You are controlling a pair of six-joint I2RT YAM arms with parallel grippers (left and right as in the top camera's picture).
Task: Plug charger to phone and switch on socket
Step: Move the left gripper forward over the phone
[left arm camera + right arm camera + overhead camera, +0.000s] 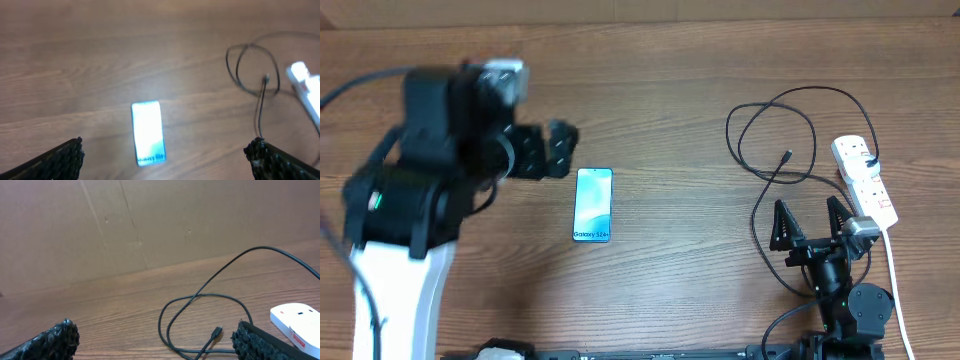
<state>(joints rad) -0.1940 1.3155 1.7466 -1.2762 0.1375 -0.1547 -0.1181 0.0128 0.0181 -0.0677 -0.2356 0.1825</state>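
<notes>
The phone [592, 204] lies flat at the table's middle, its light blue screen up; in the left wrist view the phone [147, 132] is blurred. My left gripper [563, 152] hovers open just up and left of it, nothing between its fingers [65, 155]. The charger [775, 130] lies in black loops at the right, its connector tip [787, 155] free on the wood. The white socket [865, 180] lies at the far right. My right gripper [809, 212] stands open below the loops, with the connector tip [216, 331] ahead of its right finger [260, 342].
The socket's white cord [892, 275] runs down the right side past the right arm's base [850, 305]. A cardboard wall [125, 225] stands behind the table's far edge. The left arm's white and black body [410, 220] covers the left side.
</notes>
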